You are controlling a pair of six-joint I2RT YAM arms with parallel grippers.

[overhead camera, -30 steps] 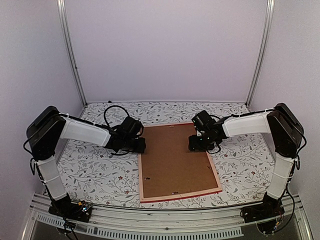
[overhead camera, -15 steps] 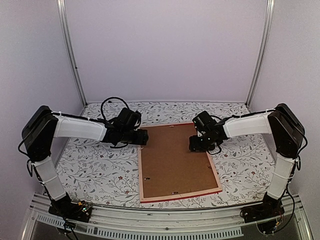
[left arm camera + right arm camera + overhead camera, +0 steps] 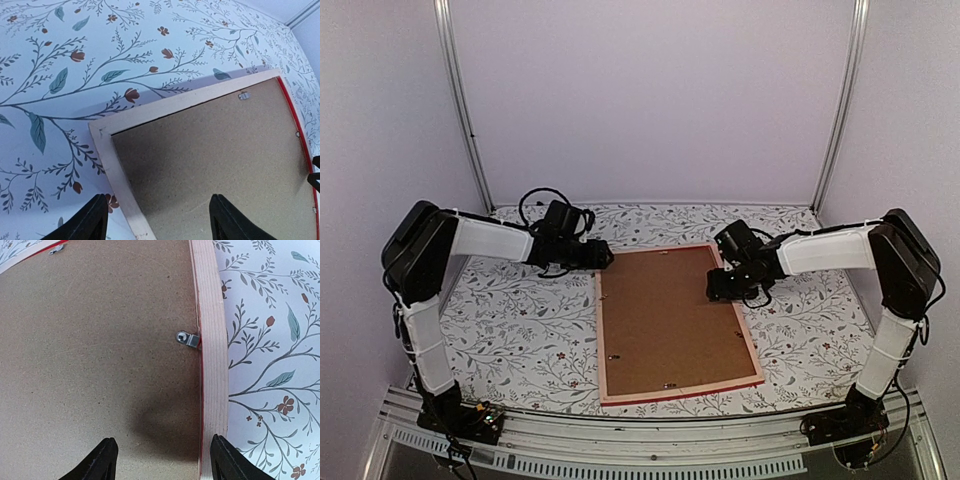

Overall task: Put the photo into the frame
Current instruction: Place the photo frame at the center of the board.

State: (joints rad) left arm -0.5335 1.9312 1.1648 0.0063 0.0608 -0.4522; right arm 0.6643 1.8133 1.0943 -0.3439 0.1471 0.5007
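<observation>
The frame (image 3: 601, 345) lies face down on the floral table, pale wood back up, a red edge along its near side. A brown backing board (image 3: 670, 315) fills it, so the photo is hidden. My left gripper (image 3: 606, 257) hovers open over the frame's far left corner. In the left wrist view its fingers (image 3: 97, 215) straddle the pale rail (image 3: 117, 170) and the board's edge (image 3: 215, 150). My right gripper (image 3: 721, 285) stands open over the right rail. The right wrist view shows the board (image 3: 100, 340) and rail (image 3: 210, 340) between the jaws of that gripper (image 3: 162, 442).
Small metal clips hold the board at the rails: one by the right rail (image 3: 187, 338), one at the far rail (image 3: 243, 95). The floral tablecloth (image 3: 520, 330) spreads either side of the frame. Grey walls and metal posts (image 3: 460, 110) enclose the table.
My left gripper has moved from the frame's left rail towards its far left corner, and its jaws have opened wider. The right gripper has shifted slightly to the right.
</observation>
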